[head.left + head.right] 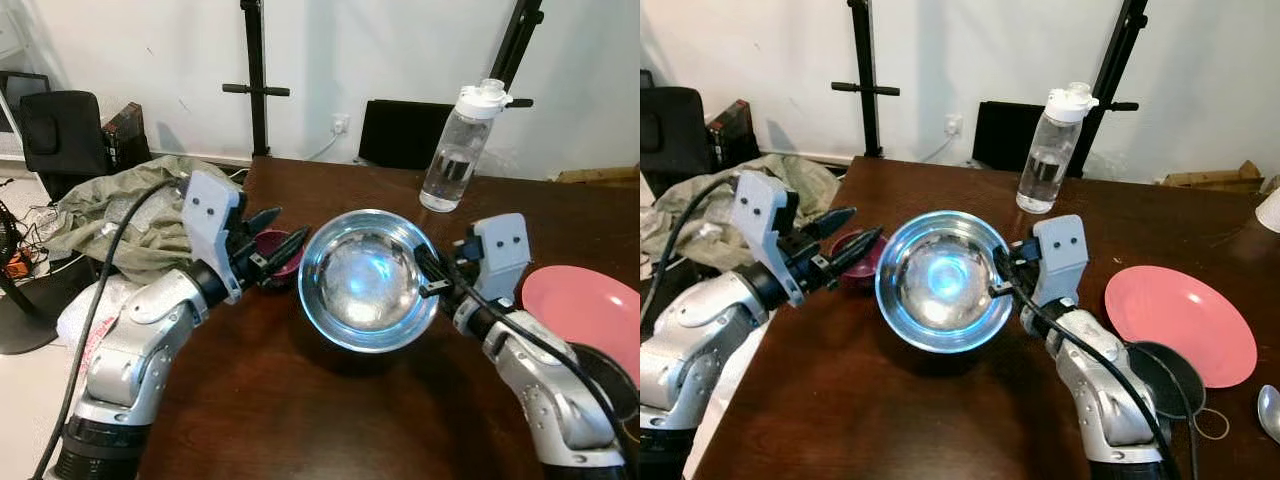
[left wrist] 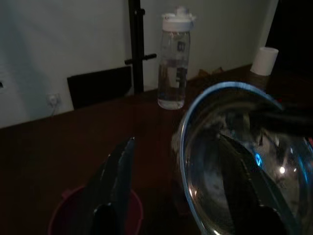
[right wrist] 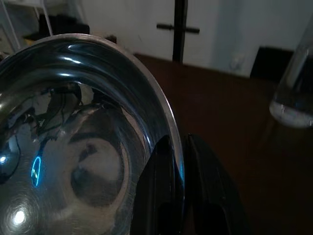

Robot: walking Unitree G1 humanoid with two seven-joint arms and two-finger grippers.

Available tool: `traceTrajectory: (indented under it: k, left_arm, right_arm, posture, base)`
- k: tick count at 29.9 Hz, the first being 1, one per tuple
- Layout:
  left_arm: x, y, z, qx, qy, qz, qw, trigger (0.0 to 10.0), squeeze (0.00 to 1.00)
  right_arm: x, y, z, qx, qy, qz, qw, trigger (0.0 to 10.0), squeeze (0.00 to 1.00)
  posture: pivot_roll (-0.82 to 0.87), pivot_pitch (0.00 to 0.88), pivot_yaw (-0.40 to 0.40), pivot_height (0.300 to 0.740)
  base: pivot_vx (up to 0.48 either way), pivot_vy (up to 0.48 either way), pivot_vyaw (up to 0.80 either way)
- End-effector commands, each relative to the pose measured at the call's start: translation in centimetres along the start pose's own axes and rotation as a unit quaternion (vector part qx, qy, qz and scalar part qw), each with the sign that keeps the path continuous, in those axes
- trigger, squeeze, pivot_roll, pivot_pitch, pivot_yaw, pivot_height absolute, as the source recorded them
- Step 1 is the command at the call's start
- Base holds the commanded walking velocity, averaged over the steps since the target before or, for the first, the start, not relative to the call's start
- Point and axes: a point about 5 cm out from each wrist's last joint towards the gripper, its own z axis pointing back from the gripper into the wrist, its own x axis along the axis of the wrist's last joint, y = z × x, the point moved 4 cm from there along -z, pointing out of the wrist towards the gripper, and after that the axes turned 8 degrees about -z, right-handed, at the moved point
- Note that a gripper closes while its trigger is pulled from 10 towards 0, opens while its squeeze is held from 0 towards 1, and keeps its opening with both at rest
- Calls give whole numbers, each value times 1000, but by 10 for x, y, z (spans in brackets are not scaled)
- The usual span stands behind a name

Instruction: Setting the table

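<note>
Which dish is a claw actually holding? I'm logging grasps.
The big steel bowl: the right claw pinches its rim, tilted above the table. The small maroon bowl sits by the open left claw, and the pink plate lies ungripped.

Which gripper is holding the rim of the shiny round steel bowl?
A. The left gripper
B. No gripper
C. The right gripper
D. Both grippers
C: the right gripper is pinched on the rim of the shiny round steel bowl, one finger inside and one outside, while the left gripper is open beside the bowl, above the small dark red cup.
</note>
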Motion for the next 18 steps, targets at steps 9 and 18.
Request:
traceTrajectory:
  k: [9,18]
  left_arm:
    - [-15,12,-5,25,36,-27,999,10000,337]
    - [-29,4,-9,15,52,14,998,10000,0]
  right_arm:
    - [33,25,3,47,-72,33,996,10000,0]
    - [39,61,11,133,-89,32,987,10000,0]
  posture:
    - [73,120,90,740]
    - [67,123,94,740]
  base:
    - [0,0,0]
    - [0,0,0]
